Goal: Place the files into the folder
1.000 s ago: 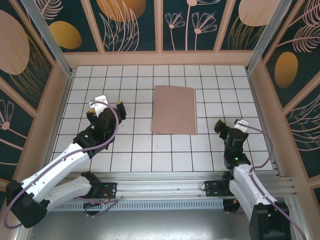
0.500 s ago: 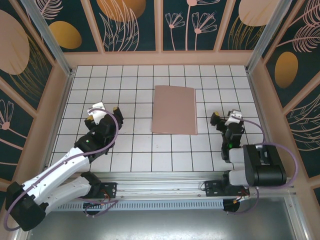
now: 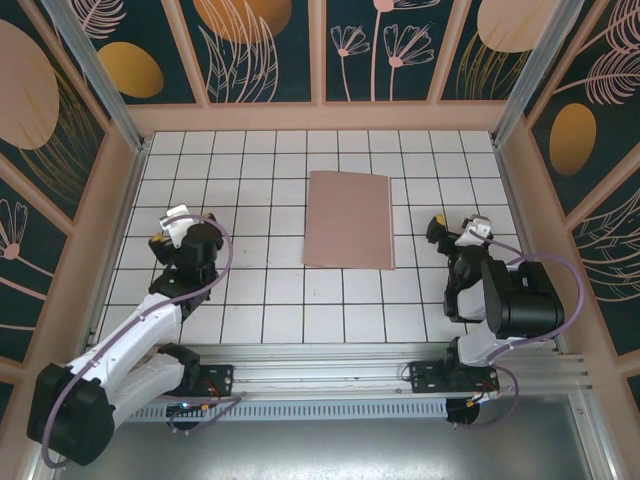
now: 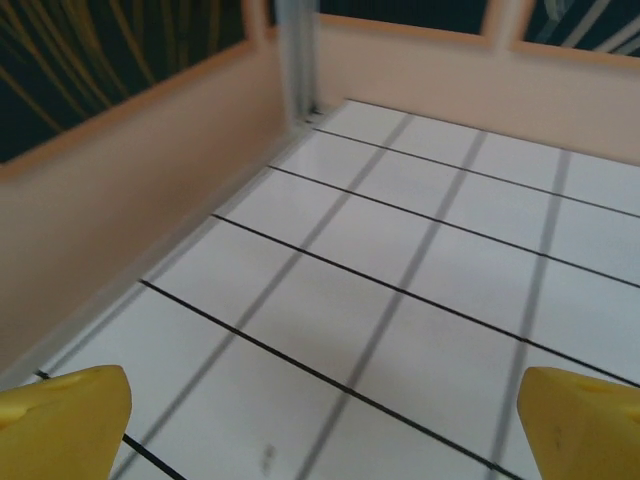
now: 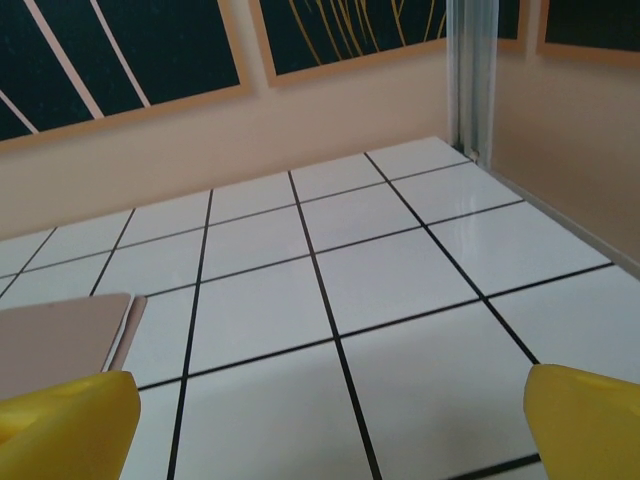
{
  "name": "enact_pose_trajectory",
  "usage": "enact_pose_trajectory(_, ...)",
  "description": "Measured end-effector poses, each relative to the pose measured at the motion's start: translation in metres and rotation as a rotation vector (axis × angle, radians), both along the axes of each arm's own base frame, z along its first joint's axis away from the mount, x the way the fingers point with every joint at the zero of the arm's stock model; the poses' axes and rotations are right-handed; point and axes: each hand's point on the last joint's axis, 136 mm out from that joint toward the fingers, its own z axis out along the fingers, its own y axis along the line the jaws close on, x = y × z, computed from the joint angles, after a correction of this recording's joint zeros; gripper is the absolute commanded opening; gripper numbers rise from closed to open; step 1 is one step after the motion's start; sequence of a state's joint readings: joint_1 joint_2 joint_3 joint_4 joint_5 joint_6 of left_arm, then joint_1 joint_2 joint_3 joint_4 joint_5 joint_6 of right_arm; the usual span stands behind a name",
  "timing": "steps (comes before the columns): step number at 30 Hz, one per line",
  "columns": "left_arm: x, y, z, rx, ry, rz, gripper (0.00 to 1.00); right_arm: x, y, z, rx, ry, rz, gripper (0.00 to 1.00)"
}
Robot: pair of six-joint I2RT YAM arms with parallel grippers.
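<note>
Clearly between the released left end effector [image 3: 168, 228] and released right end effector [image 3: 455, 228] lies the folder [image 3: 348, 220].

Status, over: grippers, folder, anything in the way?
Left gripper open, empty, high over the table. Right gripper open, empty, right of the folder, apart from it. Folder closed, flat, mid-table. Nothing on its cover.

Worktop [image 3: 250, 200]: white, gridded with thin black lines.
Low wall [image 3: 320, 117]: pale peach, bordering 3 sides of the worktop.
Panels [image 3: 270, 50]: dark teal, with drawn flowers, leaves and orange ovals.
Posts [image 3: 97, 80]: 2 metal uprights, far corners.
Rail [image 3: 320, 365]: metal, near edge.
</note>
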State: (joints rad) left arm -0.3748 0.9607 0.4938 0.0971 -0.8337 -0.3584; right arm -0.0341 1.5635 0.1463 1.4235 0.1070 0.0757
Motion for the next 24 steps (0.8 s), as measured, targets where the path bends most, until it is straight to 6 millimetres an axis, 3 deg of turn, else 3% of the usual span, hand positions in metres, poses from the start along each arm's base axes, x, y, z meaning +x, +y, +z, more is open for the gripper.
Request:
enact_pose_trajectory(3,0.010,0.017,-0.008,0.045,-0.018,0.008,0.99,0.003,0.000,0.000,-0.002,0.004,-0.009,0.99)
enact_pose_trajectory(8,0.026,0.044,-0.050,0.041,0.023,0.023,0.99,0.003,0.000,-0.003,-0.003,0.021,-0.017,0.99)
enact_pose_trajectory(13,0.045,0.041,-0.081,0.016,0.033,-0.052,0.99,0.003,0.000,-0.004,-0.003,0.023,-0.018,0.99)
enact_pose_trajectory(19,0.065,0.036,-0.072,-0.001,-0.065,-0.136,0.99,0.003,0.000,-0.004,-0.003,0.025,-0.018,0.99)
enact_pose_trajectory(24,0.048,0.031,-0.073,-0.001,-0.151,-0.179,0.99,0.003,0.000,-0.004,-0.003,0.025,-0.018,0.99)
